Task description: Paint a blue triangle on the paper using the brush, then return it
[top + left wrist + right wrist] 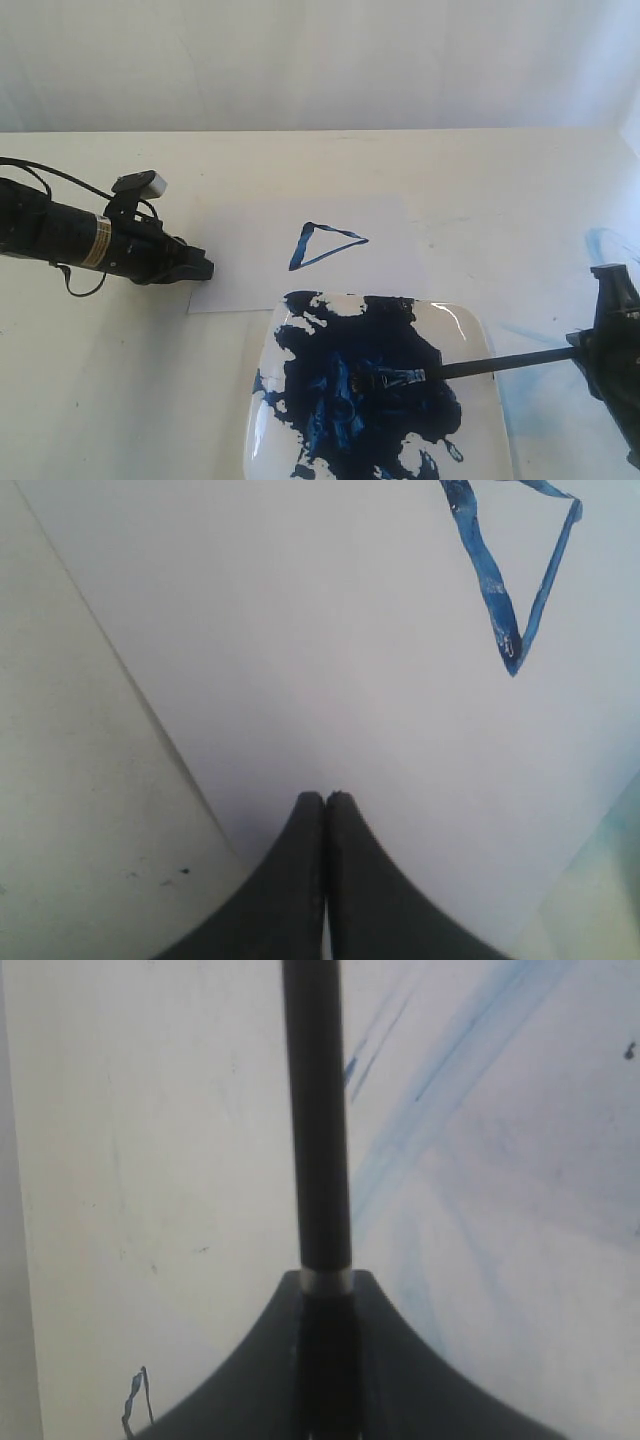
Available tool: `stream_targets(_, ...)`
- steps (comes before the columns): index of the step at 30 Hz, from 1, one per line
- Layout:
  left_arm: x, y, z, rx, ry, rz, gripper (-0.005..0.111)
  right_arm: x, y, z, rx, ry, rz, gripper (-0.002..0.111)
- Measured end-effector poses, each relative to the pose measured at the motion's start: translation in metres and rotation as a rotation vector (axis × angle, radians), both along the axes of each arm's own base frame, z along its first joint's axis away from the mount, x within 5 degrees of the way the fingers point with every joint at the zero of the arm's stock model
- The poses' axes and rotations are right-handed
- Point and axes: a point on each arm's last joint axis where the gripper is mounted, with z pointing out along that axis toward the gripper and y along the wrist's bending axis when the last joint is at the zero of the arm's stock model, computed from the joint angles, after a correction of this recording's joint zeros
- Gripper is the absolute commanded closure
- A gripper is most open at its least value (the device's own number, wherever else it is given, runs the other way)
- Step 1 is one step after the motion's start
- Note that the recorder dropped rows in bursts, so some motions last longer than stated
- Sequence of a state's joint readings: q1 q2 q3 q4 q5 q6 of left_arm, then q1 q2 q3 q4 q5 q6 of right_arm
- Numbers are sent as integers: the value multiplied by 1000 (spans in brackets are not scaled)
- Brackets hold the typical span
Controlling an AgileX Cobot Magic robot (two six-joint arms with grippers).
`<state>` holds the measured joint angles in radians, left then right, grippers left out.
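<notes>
A thin blue triangle (325, 245) is painted on the white paper (250, 270), its sharp point to the right; it also shows in the left wrist view as the blue triangle (510, 590) on the paper (330, 660). My left gripper (205, 268) is shut and empty, its tips resting on the paper's left edge, seen from the wrist as the left gripper (325, 798). My right gripper (585, 345) is shut on the black handle of the brush (500, 364). The brush lies level, its tip in the dark paint on the plate (470, 325). The brush (317, 1120) runs straight out from between the right gripper (325, 1282) fingers.
The glossy white plate holds a broad dark-blue paint smear (370, 390) at the front of the table. Faint pale-blue stains (605, 245) mark the cream table at the right, also seen as stains (470, 1090) under the right wrist.
</notes>
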<state>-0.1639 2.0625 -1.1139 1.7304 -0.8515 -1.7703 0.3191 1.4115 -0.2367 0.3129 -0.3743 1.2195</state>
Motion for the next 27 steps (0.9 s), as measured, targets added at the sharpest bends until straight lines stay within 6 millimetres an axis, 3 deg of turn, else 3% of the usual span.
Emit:
stream_targets(12,0,0,0,0,0,0,107,0,0,-10,-29,48,12,108)
stream_targets(27,0,0,0,0,0,0,107,2,0,-9,-36,26,14,108)
